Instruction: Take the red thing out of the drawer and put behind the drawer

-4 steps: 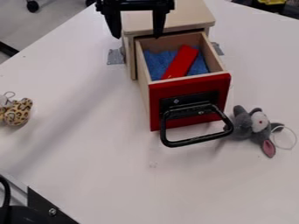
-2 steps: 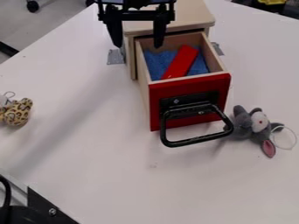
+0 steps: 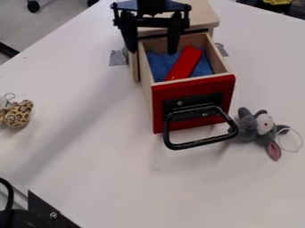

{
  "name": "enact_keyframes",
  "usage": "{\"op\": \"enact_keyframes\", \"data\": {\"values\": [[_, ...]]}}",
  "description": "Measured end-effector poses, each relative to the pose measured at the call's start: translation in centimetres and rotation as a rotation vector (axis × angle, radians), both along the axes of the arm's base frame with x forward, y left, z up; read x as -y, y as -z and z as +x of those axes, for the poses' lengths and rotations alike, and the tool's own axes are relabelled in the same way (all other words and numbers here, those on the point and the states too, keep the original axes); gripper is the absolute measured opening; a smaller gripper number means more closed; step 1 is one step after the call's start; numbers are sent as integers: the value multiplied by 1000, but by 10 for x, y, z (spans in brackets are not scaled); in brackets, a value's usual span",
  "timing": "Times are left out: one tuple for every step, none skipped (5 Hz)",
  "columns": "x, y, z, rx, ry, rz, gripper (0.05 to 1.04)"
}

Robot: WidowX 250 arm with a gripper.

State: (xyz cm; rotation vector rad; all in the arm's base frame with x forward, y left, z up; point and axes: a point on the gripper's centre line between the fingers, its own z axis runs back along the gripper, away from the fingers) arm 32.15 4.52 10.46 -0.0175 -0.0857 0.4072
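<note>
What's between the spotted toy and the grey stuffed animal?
The open drawer with its black handle stands between the spotted toy and the grey stuffed animal, as the camera view shows.

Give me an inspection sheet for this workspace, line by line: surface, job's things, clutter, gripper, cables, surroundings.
Surface: white tabletop, faint smudge in front of the drawer; grey tape beside the cabinet.
Job's things: pale wooden cabinet with red-fronted drawer pulled open; flat red oblong piece inside, lying slanted on blue cloth.
Clutter: grey plush toy with pink ear right of the drawer; leopard-print plush toy at the left edge.
Gripper: black two-finger gripper over the drawer's rear, open, holding nothing.
Cables: black curved cable-like strand, lower left.
Surroundings: grey floor with dark wheels; yellow item at upper right.
</note>
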Motion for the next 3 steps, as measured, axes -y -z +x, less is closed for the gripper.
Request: {"op": "enact_keyframes", "data": {"values": [[9, 0, 6, 27, 63, -15, 997], [17, 2, 8, 42, 115, -11, 997], [22, 5, 12, 57, 142, -27, 997]]}}
